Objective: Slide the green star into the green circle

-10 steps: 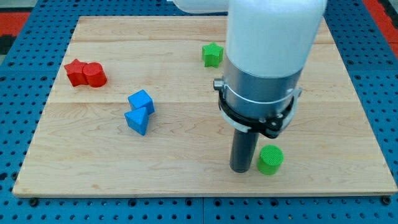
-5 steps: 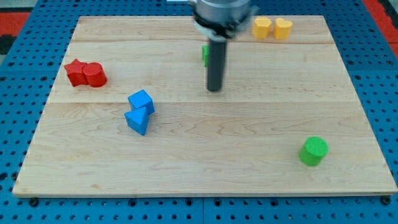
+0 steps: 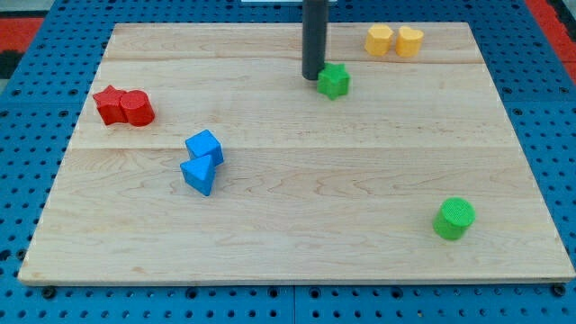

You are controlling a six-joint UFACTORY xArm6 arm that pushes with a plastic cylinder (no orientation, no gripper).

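The green star [image 3: 335, 80] lies near the view's top centre of the wooden board [image 3: 288, 225]. My tip [image 3: 312, 76] touches the board just left of the star, against its left side. The green circle [image 3: 454, 219], a short cylinder, stands far off at the view's lower right.
Two yellow blocks [image 3: 394, 40] sit side by side at the view's top right. A red star and red cylinder [image 3: 123, 106] sit together at the left. A blue cube [image 3: 204, 147] and a blue triangle [image 3: 198, 174] touch at centre left.
My tip moved from beside the green circle up to the star's left side. The circle shifted right between the first two frames. The star has slid a little to the right.
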